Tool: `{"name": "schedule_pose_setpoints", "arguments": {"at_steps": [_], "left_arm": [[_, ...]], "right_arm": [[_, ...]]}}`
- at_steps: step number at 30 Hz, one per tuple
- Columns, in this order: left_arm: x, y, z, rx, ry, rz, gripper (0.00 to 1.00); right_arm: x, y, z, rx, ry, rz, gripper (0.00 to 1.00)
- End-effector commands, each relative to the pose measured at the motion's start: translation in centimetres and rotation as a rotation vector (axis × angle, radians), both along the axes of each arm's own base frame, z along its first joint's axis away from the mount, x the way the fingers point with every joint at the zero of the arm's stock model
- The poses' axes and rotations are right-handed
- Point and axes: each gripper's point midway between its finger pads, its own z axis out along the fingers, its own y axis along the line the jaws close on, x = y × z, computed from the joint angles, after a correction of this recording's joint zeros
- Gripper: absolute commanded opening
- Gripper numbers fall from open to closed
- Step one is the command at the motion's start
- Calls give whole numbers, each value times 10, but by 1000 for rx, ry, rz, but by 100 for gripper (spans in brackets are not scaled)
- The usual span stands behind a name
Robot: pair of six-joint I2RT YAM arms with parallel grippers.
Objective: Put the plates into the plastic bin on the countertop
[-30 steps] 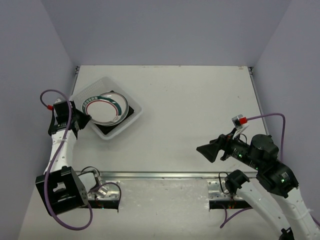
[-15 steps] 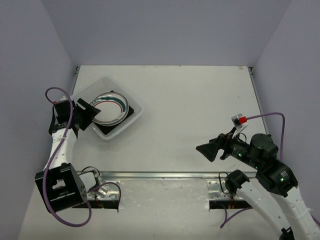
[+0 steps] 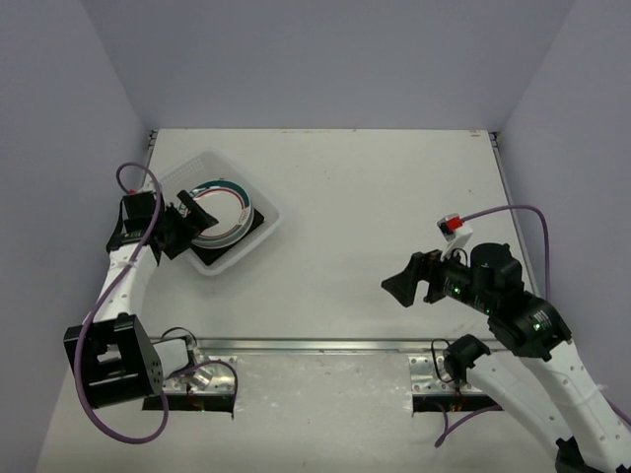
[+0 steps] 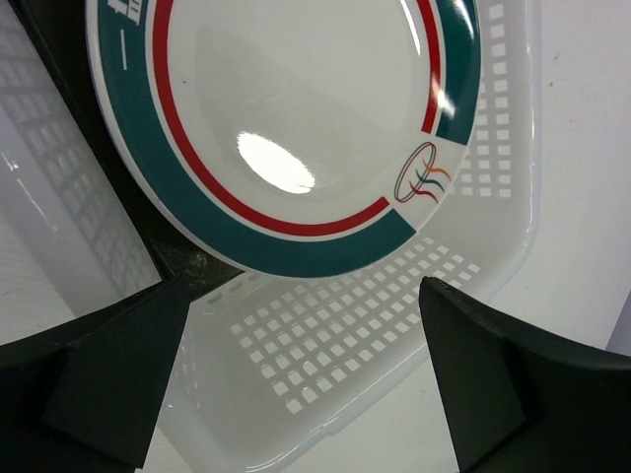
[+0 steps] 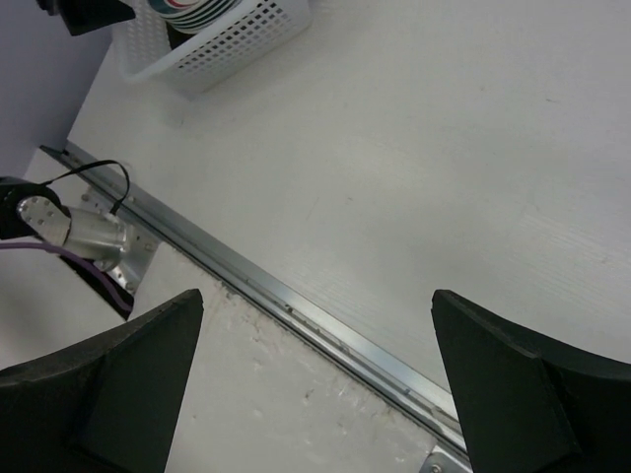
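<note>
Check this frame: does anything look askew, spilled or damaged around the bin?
Nothing is spilled or broken. The plastic bin sits at an angle to the countertop edges. The top plate lies inside it over a dark plate. The left gripper and right gripper are open and empty.

Pale lilac walls on 3 sides, 2 metal mounting plates along the near side

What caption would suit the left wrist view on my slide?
Open left gripper facing a white plate with teal and red rim, resting in the plastic bin.
</note>
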Motion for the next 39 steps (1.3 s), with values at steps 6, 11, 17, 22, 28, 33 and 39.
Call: {"name": "schedule_pose_setpoints", "arguments": {"at_steps": [6, 11, 17, 22, 28, 33, 39], "left_arm": [[-9, -25, 116, 388, -263, -86, 100], [-43, -5, 179, 538, -374, 12, 100], [-91, 16, 228, 637, -557, 90, 100], [-107, 10, 221, 643, -646, 45, 100], [-114, 0, 210, 653, -738, -16, 100], [-120, 5, 206, 653, -764, 21, 100], [-122, 8, 207, 648, -775, 45, 100]], "right_arm": [[47, -82, 39, -343, -192, -366, 99], [52, -130, 67, -533, -214, -560, 99], [31, -142, 104, -456, -343, -564, 99], [9, -157, 116, -456, -373, -562, 99], [0, -164, 107, -444, -411, -572, 99], [4, -162, 95, -460, -404, -566, 99], [11, -155, 87, -452, -392, -555, 99]]}}
